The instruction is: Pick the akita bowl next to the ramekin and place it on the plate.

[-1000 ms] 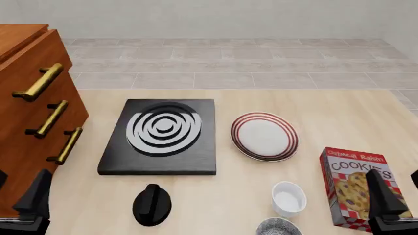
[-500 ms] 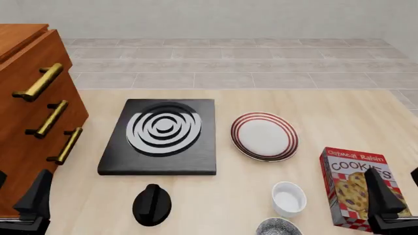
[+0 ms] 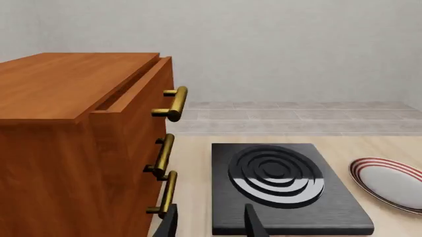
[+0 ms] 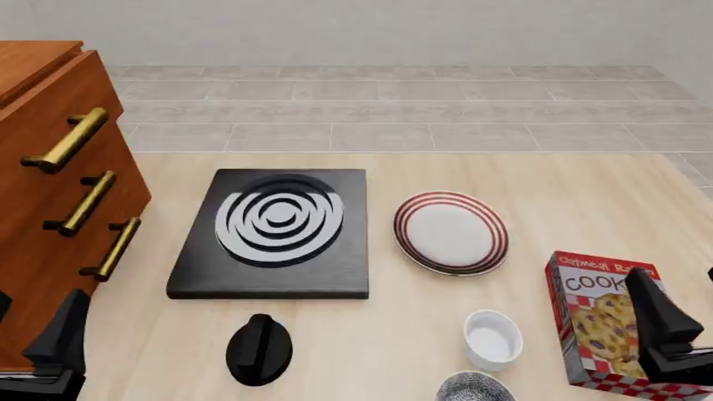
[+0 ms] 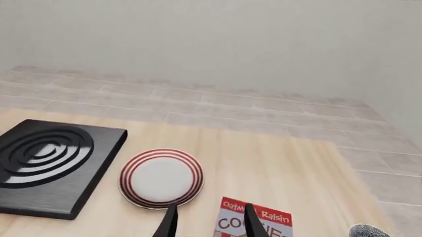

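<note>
The akita bowl [image 4: 476, 388], speckled grey inside, sits at the table's near edge, cut off by the frame. The white ramekin [image 4: 493, 338] stands just behind it. The red-ringed plate [image 4: 452, 232] lies farther back, mid-table, and also shows in the right wrist view as the plate [image 5: 161, 177]. My right gripper [image 4: 674, 288] hovers open, right of the ramekin and in front of the cookie box. In its own view the right gripper [image 5: 209, 215] holds nothing. At the near left by the drawers, my left gripper [image 4: 39, 313] is open too, and the left gripper [image 3: 209, 217] is empty.
A black stove slab [image 4: 275, 230] with white rings lies left of the plate. A glossy black lump [image 4: 259, 349] sits in front of it. A cookie box [image 4: 602, 322] stands at the right. A wooden drawer cabinet [image 4: 56, 192] fills the left side.
The right gripper has shifted slightly forward and to the right, covering more of the cookie box. Everything else is as before.
</note>
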Action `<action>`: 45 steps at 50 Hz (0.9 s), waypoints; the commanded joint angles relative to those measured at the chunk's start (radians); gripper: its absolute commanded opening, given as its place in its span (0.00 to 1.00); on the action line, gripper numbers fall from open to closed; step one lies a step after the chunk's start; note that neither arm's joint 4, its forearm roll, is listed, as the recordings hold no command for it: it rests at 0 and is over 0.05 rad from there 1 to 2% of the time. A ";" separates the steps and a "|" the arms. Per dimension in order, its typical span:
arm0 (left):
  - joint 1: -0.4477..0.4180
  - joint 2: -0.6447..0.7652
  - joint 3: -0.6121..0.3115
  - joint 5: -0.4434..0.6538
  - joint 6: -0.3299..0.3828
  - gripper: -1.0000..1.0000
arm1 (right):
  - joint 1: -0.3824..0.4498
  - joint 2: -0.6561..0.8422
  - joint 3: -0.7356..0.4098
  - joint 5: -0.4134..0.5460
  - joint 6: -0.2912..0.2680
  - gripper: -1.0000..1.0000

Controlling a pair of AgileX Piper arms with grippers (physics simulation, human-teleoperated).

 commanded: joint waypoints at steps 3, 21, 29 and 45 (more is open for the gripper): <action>0.000 0.000 0.000 0.000 0.000 1.00 | 0.047 0.023 -0.131 0.136 -0.044 1.00; 0.000 0.000 0.000 0.000 0.000 1.00 | 0.113 0.117 -0.180 0.219 -0.049 1.00; 0.000 0.000 0.000 0.000 0.000 1.00 | 0.159 0.118 -0.208 0.294 -0.043 1.00; 0.000 0.000 0.000 0.000 0.000 1.00 | 0.201 0.193 -0.319 0.429 0.006 1.00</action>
